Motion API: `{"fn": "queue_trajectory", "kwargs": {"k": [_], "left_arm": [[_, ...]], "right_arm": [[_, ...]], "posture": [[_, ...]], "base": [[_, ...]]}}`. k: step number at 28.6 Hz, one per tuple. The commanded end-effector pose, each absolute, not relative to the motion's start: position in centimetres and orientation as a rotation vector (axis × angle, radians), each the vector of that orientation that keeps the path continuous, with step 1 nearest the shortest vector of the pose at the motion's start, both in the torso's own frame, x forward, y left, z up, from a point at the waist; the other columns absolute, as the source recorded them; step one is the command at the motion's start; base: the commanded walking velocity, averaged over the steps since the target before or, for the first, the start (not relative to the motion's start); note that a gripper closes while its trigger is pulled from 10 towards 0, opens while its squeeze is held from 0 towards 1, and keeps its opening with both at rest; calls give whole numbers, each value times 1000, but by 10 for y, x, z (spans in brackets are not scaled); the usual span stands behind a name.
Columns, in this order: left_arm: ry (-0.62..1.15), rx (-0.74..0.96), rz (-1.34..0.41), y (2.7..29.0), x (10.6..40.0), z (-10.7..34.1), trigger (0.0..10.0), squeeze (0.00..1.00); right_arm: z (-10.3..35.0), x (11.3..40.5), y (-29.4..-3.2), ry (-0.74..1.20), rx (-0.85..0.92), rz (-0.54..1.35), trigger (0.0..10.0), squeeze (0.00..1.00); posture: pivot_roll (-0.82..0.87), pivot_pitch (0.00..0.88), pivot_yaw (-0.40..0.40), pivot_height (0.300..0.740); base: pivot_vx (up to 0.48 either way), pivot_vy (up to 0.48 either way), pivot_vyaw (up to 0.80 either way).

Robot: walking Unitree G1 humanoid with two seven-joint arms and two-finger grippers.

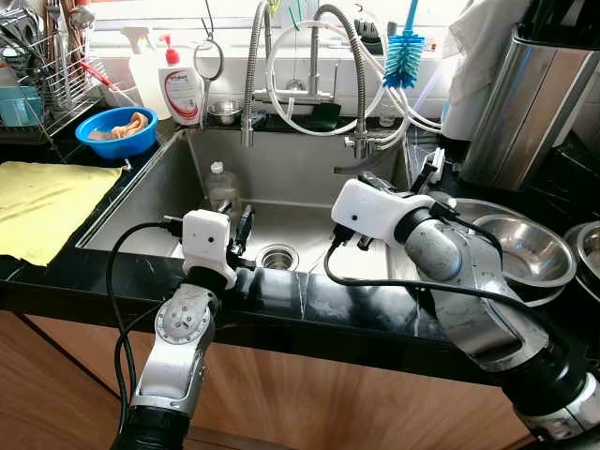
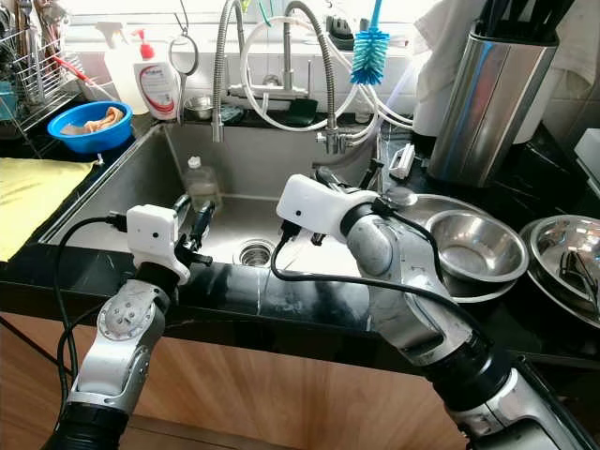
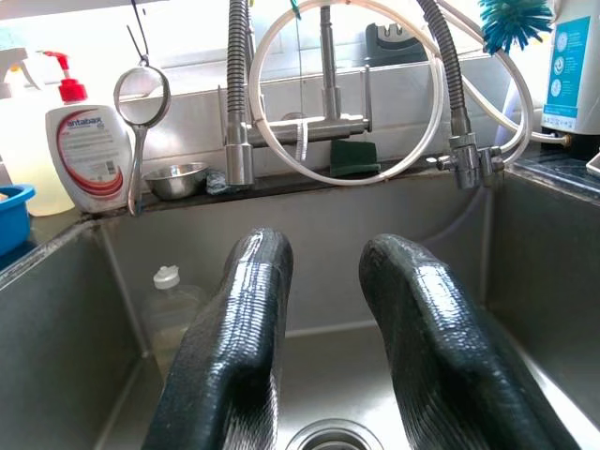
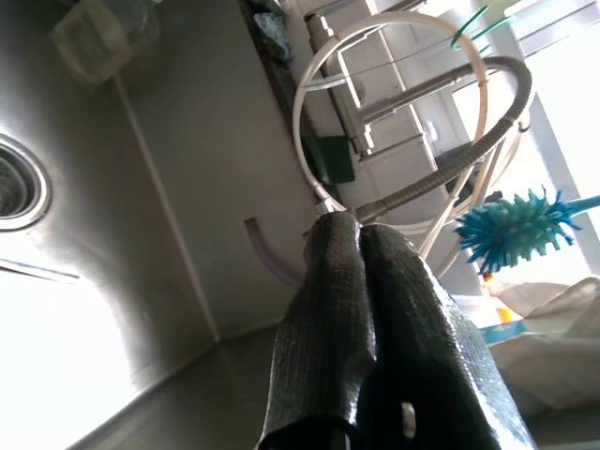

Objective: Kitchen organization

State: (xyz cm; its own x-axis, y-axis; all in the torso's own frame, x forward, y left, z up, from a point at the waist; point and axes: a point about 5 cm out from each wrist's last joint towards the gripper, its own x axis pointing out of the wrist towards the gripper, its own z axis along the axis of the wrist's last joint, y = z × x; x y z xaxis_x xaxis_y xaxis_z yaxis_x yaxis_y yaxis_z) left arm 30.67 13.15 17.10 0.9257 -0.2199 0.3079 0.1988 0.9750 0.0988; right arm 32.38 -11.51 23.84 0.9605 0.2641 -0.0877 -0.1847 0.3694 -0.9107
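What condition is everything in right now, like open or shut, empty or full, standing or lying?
Left claw: open, over the sink, holding nothing.
Right claw: shut, holding nothing.
Clear bottle: upright in the sink, capped.
Blue bowl: on the counter, something pale orange inside.
Steel bowl: upright, empty.
Soap bottle: upright behind the sink.
Blue brush: hanging, bristles down.
Yellow cloth: spread flat.

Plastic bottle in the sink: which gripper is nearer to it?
Left. The left gripper hangs over the sink's front edge, just right of the plastic bottle, jaws open. The right gripper is farther right, past the drain, jaws shut.
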Motion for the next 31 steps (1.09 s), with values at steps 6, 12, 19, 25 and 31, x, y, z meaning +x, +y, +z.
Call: {"fn": "queue_trajectory", "kwargs": {"k": [6,12,19,25,31], "left_arm": [[-322,60,-208,133,309,172,10000,0],[-333,48,-213,131,308,173,10000,0],[-336,43,-203,132,307,173,10000,0],[-336,46,-213,130,306,172,10000,0],[-339,50,-216,130,305,173,10000,0]], "right_arm": [[243,317,-88,-232,-1196,460,0,0],[241,306,-61,-373,-999,596,10000,0],[260,305,-55,-486,-578,604,10000,0],[265,321,-69,-436,-277,500,10000,0],[255,326,-75,-401,-162,462,10000,0]], "posture": [[-92,0,43,740],[-90,0,42,740],[-87,0,33,740],[-84,0,37,740],[-81,0,36,740]], "base": [[0,0,0],[0,0,0],[0,0,0],[0,0,0],[0,0,0]]}}
